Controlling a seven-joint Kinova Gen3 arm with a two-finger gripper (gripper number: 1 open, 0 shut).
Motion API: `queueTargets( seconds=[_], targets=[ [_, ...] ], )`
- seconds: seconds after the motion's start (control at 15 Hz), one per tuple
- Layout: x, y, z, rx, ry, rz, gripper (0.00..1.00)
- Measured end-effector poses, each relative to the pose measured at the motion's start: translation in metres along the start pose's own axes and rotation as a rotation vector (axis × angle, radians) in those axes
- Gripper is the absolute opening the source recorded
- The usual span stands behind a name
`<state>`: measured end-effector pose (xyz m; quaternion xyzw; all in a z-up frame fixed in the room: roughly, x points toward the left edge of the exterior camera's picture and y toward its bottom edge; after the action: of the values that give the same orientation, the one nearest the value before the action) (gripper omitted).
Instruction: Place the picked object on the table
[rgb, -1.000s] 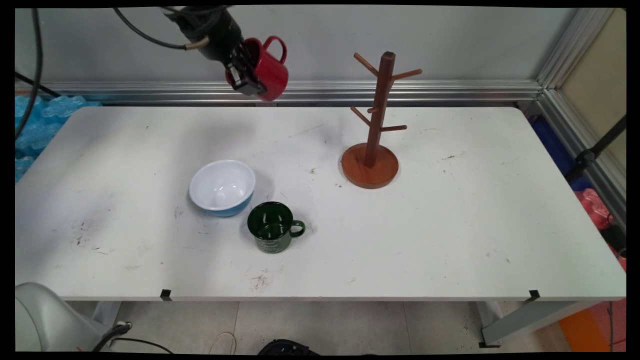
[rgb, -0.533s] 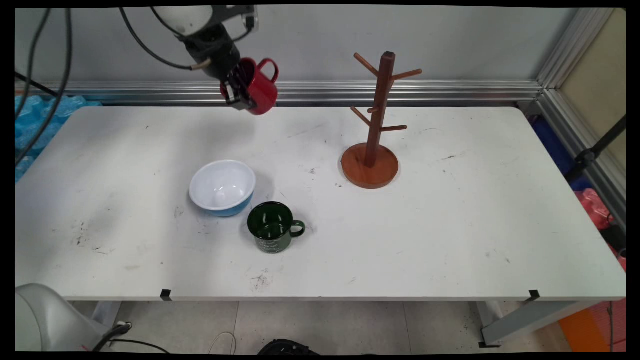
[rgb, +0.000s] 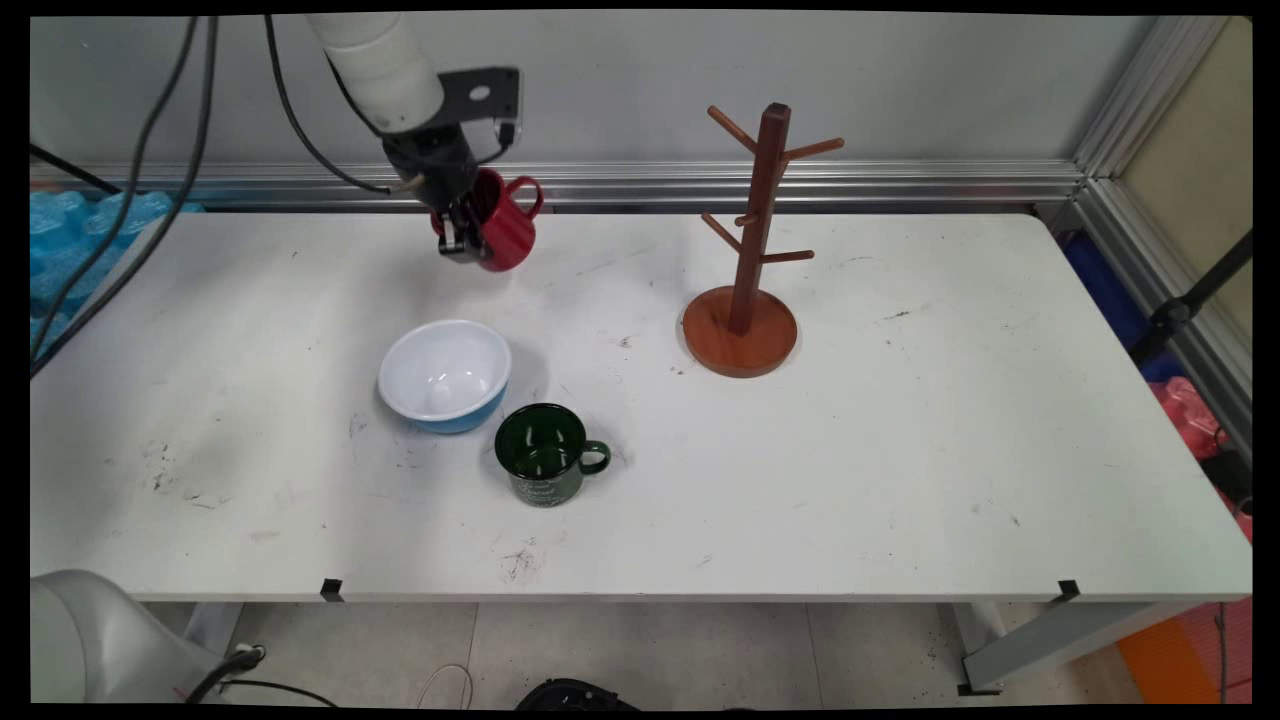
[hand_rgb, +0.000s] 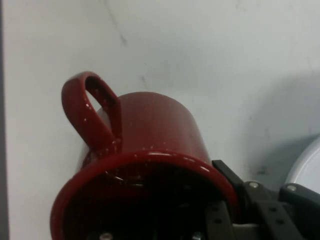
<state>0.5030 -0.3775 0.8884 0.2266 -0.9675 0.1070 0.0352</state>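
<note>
My gripper is shut on the rim of a red mug, which hangs tilted above the far left part of the white table. Its handle points up and right. In the hand view the red mug fills the lower middle, handle at upper left, one finger inside the rim and one outside at the right. A white bowl with a blue outside lies nearer the camera, below the mug. A dark green mug stands beside the bowl.
A brown wooden mug tree with bare pegs stands on a round base right of the middle. The bowl's white rim shows at the hand view's right edge. Black cables hang at the upper left.
The gripper has come down and slightly left with the red mug, from high by the wall to just above the table's far side. Bowl, green mug and mug tree have not moved.
</note>
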Motion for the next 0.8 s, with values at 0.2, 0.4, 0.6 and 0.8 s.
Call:
queueTargets(
  seconds=[0.2,0.4,0.6,0.8],
  targets=[
    [0.0,0.001,0.018,-0.017,-0.045,0.028,0.0],
    [0.002,0.003,0.033,-0.034,-0.083,0.053,0.0],
    [0.004,0.005,0.043,-0.046,-0.106,0.069,0.0],
    [0.008,0.006,0.055,-0.059,-0.131,0.094,0.0]
  ],
)
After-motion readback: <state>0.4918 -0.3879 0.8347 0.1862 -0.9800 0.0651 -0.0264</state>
